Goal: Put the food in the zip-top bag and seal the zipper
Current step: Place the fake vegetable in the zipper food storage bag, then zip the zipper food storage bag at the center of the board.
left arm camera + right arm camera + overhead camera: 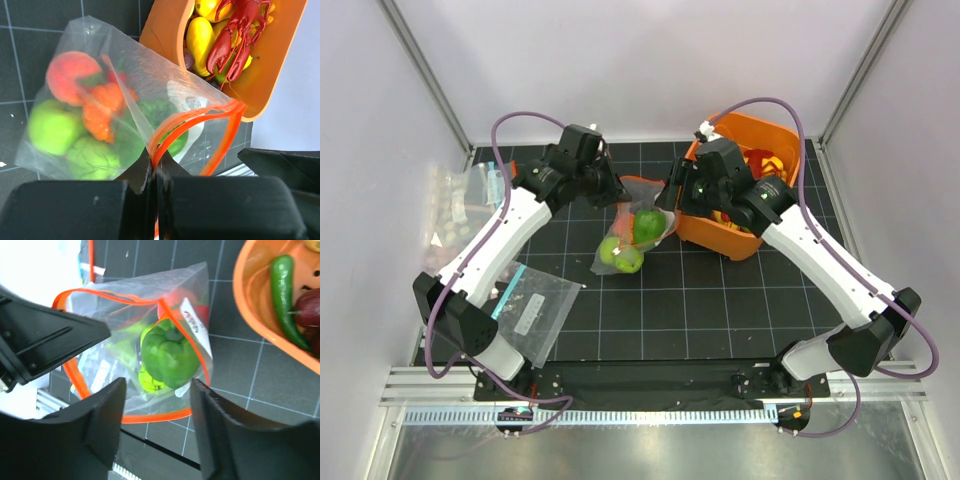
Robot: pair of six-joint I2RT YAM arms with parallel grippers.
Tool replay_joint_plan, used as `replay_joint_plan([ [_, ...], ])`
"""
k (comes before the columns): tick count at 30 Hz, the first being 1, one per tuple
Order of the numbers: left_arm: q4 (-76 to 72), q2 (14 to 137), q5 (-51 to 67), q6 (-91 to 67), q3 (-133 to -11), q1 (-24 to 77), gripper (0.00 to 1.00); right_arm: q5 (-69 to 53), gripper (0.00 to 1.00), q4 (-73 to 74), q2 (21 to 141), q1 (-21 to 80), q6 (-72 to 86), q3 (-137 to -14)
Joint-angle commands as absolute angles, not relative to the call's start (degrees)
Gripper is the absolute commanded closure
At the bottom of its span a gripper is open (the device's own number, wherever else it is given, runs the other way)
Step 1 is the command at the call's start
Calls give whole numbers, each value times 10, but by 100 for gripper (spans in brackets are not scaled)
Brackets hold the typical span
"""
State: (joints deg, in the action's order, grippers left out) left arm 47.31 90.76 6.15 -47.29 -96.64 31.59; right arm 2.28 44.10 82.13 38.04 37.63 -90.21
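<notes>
From the top, the zip-top bag [638, 238] with green food [625, 258] sits mid-tabletop [720, 300], at nine o'clock of the orange bin [720, 238] — the left wrist shows the left pincer [154, 172] clenched on the zipper [200, 116] — the right wrist shows the right pincer [157, 385] released, fingers apart over the bag.

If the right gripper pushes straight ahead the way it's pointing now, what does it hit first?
Probably the bag. The open right gripper points at its gaping mouth, so the near stretch of orange zipper comes first, then the green pepper inside. Depth is hard to judge here.
</notes>
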Motion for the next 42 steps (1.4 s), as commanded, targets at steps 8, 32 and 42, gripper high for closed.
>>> replay_joint_plan([
  [8,446,889,79,-441,-1004,307,100,77,48,472,836,381,384,-937],
  [32,489,900,113,-391,-1015,295,81,9,99,530,959,376,445,-1056],
  [42,495,835,157,-328,-921,295,0,-85,99,529,1004,310,562,-1050],
])
